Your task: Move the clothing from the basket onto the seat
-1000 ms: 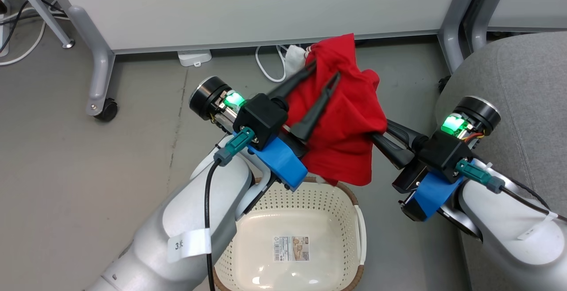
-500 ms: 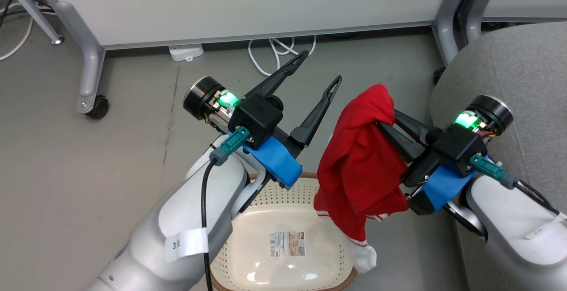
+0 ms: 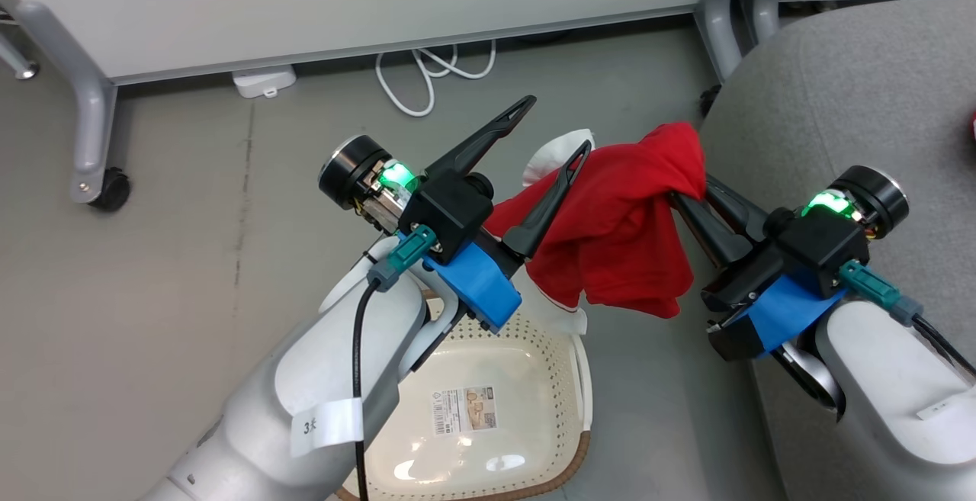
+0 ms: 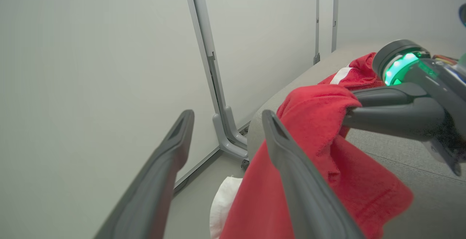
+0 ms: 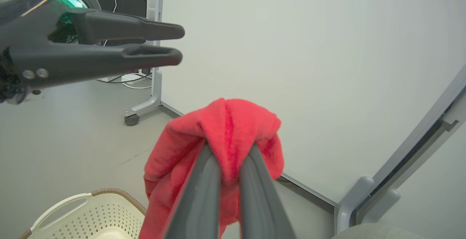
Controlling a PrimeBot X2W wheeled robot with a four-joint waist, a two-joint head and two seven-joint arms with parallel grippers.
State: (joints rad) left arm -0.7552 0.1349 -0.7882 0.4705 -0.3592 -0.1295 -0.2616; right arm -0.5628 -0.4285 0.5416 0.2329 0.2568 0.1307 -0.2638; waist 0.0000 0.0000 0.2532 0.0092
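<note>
Clothing (image 3: 618,219) is hanging in the air: a bright-red garment is bunching up between your two arms, above the floor (image 3: 152,257) and the far right corner of the basket (image 3: 534,333). Starting at the left, your left jaws are standing wide open and gripping nothing. The red cloth is lying just beside them on their right, and I cannot tell whether it is touching. Nearer you, below those jaws, the basket is sitting on the floor with its label sticker (image 3: 461,409) showing on the bottom. To the right, your right jaws are pinching shut on a fold of the garment, the rest drooping beneath. Furthest right, the grey seat (image 3: 839,89) is carrying a second red garment (image 4: 355,75) with a white band.
</note>
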